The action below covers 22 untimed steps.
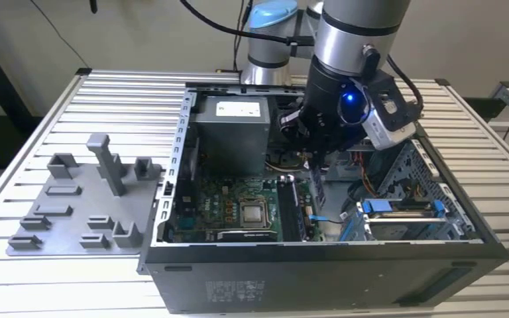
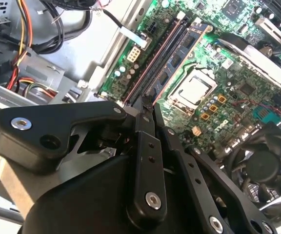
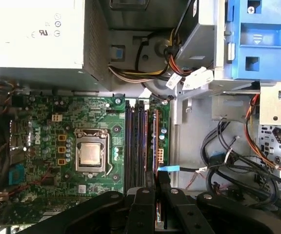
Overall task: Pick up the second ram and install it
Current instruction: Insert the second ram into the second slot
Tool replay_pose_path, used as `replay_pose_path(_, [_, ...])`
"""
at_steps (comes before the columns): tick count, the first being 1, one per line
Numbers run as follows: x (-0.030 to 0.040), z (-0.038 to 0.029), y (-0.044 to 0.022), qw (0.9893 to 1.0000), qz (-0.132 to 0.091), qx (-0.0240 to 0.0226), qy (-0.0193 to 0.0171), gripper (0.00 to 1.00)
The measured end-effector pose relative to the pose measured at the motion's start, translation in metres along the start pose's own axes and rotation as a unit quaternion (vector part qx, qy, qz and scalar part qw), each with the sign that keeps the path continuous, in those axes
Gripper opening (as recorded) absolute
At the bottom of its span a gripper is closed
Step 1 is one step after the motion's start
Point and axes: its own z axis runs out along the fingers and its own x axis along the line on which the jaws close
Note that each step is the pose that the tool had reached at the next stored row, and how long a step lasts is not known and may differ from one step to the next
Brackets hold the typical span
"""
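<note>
1. The ribbed aluminium surface (image 1: 42,119) is carrying an open black computer case (image 1: 325,265), with a grey plastic fixture tray (image 1: 77,205) lying beside it on the exterior view's left.
2. The silver robot arm (image 1: 356,33) is reaching down into the case, over the green motherboard (image 3: 43,146).
3. The black pincer (image 2: 148,117) is hanging just above the long black memory slots (image 3: 138,141), fingers together, seemingly clamped on the second ram (image 3: 156,146), a thin green stick standing on edge at the slots.
4. Judging by this, the installing step is under way; seating calls for straight, even downward pressure along the slot.
</note>
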Motion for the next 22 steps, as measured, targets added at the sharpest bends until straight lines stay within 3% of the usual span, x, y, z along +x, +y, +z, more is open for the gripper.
replay_pose_path(12, [0.0013,0.0217,-0.0007,1.0000,-0.004,0.0021,-0.0004,0.14])
replay_pose_path(22, [0.0138,0.0395,-0.0018,1.0000,-0.001,0.0022,-0.0012,0.14])
